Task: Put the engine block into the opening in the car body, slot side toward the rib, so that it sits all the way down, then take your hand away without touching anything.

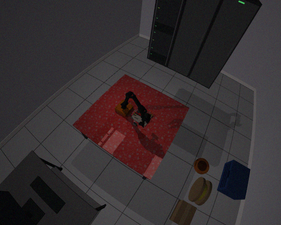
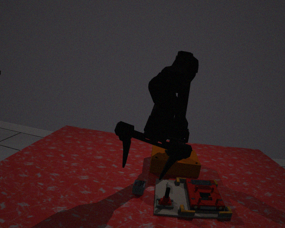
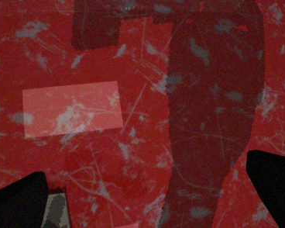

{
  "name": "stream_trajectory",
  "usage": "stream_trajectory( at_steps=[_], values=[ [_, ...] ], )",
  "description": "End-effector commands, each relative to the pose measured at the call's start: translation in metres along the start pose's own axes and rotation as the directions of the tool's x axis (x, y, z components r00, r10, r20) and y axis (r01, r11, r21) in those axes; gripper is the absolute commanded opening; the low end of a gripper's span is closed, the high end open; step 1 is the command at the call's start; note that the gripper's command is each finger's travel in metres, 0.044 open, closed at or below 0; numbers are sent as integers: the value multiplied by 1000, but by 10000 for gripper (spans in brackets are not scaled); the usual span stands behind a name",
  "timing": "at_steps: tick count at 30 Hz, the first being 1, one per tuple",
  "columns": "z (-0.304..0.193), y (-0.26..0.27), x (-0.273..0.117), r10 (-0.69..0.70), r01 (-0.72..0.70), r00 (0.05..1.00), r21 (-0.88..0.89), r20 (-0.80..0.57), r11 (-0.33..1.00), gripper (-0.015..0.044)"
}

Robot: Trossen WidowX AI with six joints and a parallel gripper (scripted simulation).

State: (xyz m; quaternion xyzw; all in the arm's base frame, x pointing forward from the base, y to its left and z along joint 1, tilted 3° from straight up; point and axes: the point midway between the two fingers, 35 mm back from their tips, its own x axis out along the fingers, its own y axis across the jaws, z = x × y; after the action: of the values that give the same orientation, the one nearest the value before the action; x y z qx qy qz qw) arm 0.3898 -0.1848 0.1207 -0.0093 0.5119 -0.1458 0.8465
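The grey engine block (image 2: 139, 187) (image 1: 135, 123) stands on the red table top, just left of the pale tray (image 2: 178, 194) in the exterior view. The red car body (image 2: 192, 196) lies on the tray's right part, its dark opening (image 2: 204, 196) empty. Which side of the block has the slot is too dark to tell. My gripper (image 2: 141, 173) (image 3: 149, 173) is wide open and empty, pointing down. It hangs above the block and the tray's left edge, touching neither as far as I can see. A pale, grey-patched piece (image 3: 57, 209) shows beside the left finger in the wrist view; I cannot tell what it is.
A red piece with a black upright stick (image 2: 165, 199) stands on the tray's near left. Yellow corner brackets (image 2: 185, 211) surround the car body. The orange arm base (image 2: 175, 170) (image 1: 122, 109) stands behind the tray. Arm shadows and bright patches fall on the red table top (image 1: 99, 108).
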Motion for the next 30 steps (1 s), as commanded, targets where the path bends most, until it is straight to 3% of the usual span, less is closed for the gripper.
stream_trajectory(
  at_steps=[1, 11, 18, 25, 30],
  values=[
    [-40, -8, -15, 47, -47, 989, 5, -138, 999, 440],
    [-122, -16, -60, 185, -167, 890, 81, -415, 983, 440],
    [-126, -17, -62, 196, -175, 881, 89, -431, 981, 440],
    [-155, -4, -2, 197, -176, 881, 89, -431, 980, 440],
    [-155, -5, 1, 197, -175, 881, 89, -431, 980, 440]
  ],
)
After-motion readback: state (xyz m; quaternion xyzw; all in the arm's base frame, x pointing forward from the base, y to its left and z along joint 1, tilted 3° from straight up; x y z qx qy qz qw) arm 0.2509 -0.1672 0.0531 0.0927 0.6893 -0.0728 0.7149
